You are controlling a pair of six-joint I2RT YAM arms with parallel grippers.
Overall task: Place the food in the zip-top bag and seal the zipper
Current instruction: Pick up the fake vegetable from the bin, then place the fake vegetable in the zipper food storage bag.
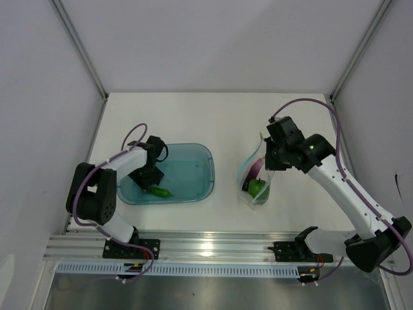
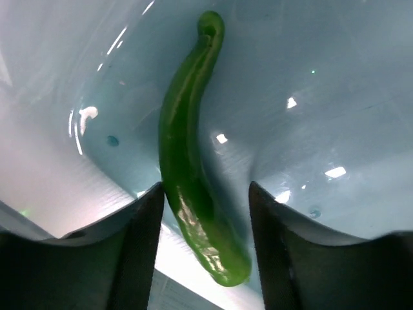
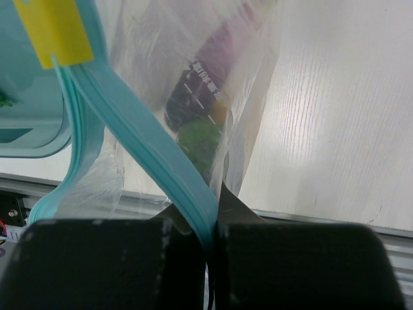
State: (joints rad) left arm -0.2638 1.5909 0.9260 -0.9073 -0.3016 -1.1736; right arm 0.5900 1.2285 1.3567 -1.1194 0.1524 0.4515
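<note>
A long glossy green pepper (image 2: 190, 174) lies in the translucent teal tray (image 1: 197, 184); it also shows in the top view (image 1: 160, 192). My left gripper (image 2: 205, 219) is open, with one finger on each side of the pepper's lower end, inside the tray (image 1: 152, 184). My right gripper (image 3: 213, 223) is shut on the teal zipper strip (image 3: 145, 139) of the clear zip-top bag (image 1: 255, 177) and holds the bag up by it. Inside the bag are a purple piece (image 3: 216, 61) and a green piece (image 3: 200, 139). No yellow-orange fruit is in view.
A yellow tag (image 3: 55, 29) sits at the zipper's far end. The tray's corner shows left of the bag (image 3: 26, 129). A metal rail (image 1: 206, 248) runs along the table's near edge, and white walls enclose the table.
</note>
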